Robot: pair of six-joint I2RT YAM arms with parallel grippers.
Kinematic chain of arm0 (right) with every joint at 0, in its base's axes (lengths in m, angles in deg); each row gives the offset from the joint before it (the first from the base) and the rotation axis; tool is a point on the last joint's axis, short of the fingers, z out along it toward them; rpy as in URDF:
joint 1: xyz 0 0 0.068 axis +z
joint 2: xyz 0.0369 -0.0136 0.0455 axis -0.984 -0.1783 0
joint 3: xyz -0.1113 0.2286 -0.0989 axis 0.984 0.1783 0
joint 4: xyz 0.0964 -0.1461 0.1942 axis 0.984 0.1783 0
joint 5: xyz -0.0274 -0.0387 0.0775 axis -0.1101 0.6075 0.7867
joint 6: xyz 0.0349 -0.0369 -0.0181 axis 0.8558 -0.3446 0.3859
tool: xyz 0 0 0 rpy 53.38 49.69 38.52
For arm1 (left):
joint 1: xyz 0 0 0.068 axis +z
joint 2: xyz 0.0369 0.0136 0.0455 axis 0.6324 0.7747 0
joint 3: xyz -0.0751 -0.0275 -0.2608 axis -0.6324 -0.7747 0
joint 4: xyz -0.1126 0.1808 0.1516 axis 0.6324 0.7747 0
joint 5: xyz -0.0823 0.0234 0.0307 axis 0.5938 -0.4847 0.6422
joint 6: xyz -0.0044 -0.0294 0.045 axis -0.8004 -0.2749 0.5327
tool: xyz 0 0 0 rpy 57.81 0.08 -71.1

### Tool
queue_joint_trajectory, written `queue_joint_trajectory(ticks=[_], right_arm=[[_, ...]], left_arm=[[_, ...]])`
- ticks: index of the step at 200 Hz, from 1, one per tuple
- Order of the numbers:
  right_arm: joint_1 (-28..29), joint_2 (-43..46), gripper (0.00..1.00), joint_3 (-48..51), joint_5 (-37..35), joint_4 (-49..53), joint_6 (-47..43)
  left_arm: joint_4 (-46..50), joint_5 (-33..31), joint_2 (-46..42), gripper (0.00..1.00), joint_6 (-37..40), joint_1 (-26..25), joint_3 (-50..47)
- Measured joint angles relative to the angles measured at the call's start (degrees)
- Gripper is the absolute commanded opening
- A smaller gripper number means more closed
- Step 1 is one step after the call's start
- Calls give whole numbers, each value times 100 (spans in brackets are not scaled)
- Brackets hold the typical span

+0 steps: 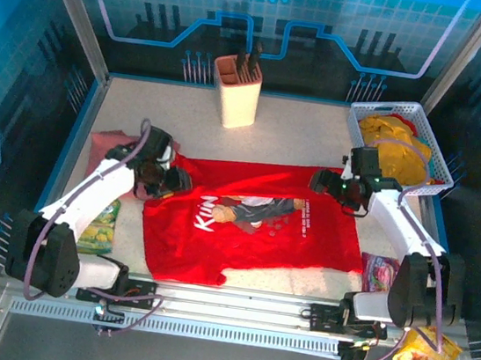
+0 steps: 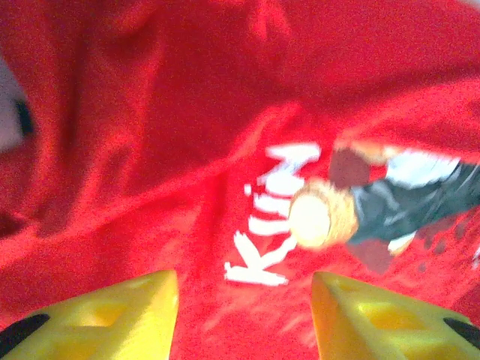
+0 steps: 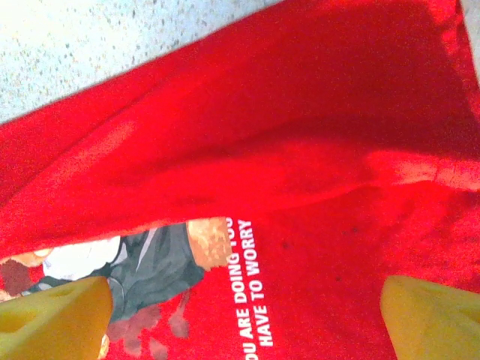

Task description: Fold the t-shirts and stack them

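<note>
Both arms are low over the red t-shirt [image 1: 252, 226], which lies spread across the middle of the table [image 1: 319, 124], graphic up. In the right wrist view its far edge laps over the print.

The worry is that soft lap. A fingertip that catches cloth on the way up could drag it open again. The near-left hem also looks skewed, so the next fold may come out crooked.

The pink t-shirt [image 1: 103, 146] sits just beside the left sleeve at the table's left edge, and a careless pinch there could take both layers. The yellow t-shirts [image 1: 397, 138] wait in the basket [image 1: 388, 105] at the far-right corner. Snack packets [image 1: 100, 225] lie by the near edges, where a sweeping hem could catch them.

The left arm reaches forward and bends inward. The left gripper [image 2: 244, 292] is spread over the far-left part of the shirt, grasping nothing. The right arm mirrors it. The right gripper [image 3: 246, 300] gapes wide over the far-right corner, nothing between its jaws.
</note>
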State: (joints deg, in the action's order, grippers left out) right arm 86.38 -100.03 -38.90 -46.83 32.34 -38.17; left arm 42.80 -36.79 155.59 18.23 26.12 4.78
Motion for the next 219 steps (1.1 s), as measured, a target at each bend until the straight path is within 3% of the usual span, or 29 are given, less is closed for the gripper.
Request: queue_joint_trajectory(ticks=[26, 65, 110, 179, 206, 219], right_arm=[[129, 107, 93, 212, 7, -92, 142], [186, 164, 93, 437, 0, -210, 267], [192, 173, 93, 468, 2, -238, 313], [192, 170, 92, 492, 11, -321, 310], [192, 164, 92, 511, 31, -350, 310], [192, 162, 92, 516, 37, -350, 308]], left_arm=[[-326, -107, -15, 55, -313, -402, -662], [-743, -149, 476, 53, -514, -450, -798], [-804, -570, 1279, 56, -470, -466, -459], [-555, -1432, 1508, 55, -181, -466, 310], [-485, -1589, 1947, 53, -70, -466, 527], [-466, -1641, 2107, 47, -22, -466, 551]])
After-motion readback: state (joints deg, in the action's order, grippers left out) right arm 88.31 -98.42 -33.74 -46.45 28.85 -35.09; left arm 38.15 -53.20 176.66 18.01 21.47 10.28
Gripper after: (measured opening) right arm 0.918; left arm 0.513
